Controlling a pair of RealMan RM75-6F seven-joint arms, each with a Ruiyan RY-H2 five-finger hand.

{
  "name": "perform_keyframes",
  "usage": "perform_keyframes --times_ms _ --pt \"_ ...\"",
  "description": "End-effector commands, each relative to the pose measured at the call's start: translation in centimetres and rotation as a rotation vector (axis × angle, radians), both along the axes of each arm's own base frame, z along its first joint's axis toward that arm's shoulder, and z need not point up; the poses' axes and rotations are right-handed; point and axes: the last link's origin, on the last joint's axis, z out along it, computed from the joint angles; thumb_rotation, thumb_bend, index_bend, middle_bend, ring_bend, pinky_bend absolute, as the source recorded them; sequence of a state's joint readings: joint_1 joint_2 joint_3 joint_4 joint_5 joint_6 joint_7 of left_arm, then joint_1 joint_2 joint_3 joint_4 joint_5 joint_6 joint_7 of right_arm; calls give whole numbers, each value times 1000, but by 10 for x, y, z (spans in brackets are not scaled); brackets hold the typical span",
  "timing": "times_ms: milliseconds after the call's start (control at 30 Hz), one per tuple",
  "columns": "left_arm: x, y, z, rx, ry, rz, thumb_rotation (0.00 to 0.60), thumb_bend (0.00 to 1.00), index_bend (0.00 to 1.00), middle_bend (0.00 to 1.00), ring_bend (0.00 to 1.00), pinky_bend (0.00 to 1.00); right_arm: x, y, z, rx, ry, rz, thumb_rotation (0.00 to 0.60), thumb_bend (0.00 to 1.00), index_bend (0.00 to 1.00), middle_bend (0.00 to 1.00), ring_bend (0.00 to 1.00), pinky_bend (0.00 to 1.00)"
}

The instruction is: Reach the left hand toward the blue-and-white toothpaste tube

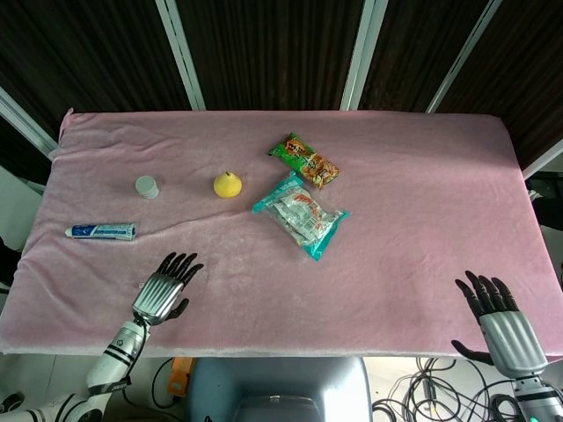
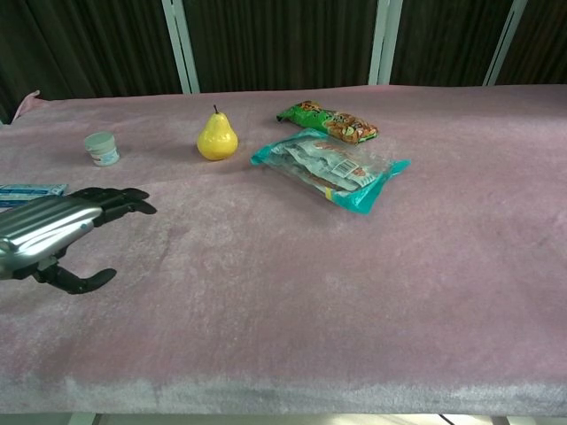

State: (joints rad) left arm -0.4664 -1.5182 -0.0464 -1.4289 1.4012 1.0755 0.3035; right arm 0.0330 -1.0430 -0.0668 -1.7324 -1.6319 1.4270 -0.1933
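Blue-and-white toothpaste tube point(image 1: 100, 231) lying flat near the table's left edge. Silver-and-black left hand point(image 1: 164, 287) near it, apart, fingers spread, empty. Risk: skidding the tube along the soft pink plush cloth point(image 1: 413, 193). Dark slatted wall panels point(image 1: 264, 53) behind.

I see the counter point(image 1: 422, 176) under a pink fuzzy cloth point(image 1: 176, 141), dark slatted wall point(image 1: 264, 53) w/ white posts point(image 1: 181, 54) behind, cables point(image 1: 422, 387) on floor.
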Motion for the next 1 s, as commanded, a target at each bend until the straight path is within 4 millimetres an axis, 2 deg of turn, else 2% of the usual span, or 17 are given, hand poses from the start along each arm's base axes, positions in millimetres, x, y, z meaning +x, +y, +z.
perform_keyframes --times_ms 33,200,367,733,1000 --pt "-35 11 22 55 -12 121 600 411 212 43 0 17 1 -2 -4 8 6 0 600 279 0 0 0 0" --pt "-62 17 29 72 -42 192 600 424 307 78 18 22 2 -4 -8 16 15 -2 600 280 0 0 0 0" --pt "-75 19 29 74 -41 210 600 428 382 101 32 24 2 -5 -10 20 19 -4 600 280 0 0 0 0" --pt "-90 19 23 56 -48 252 600 421 388 101 33 30 1 -5 -9 11 22 -13 600 280 0 0 0 0" --pt "-94 19 23 69 -41 258 600 422 457 133 63 42 1 -5 -9 12 26 -15 600 280 0 0 0 0"
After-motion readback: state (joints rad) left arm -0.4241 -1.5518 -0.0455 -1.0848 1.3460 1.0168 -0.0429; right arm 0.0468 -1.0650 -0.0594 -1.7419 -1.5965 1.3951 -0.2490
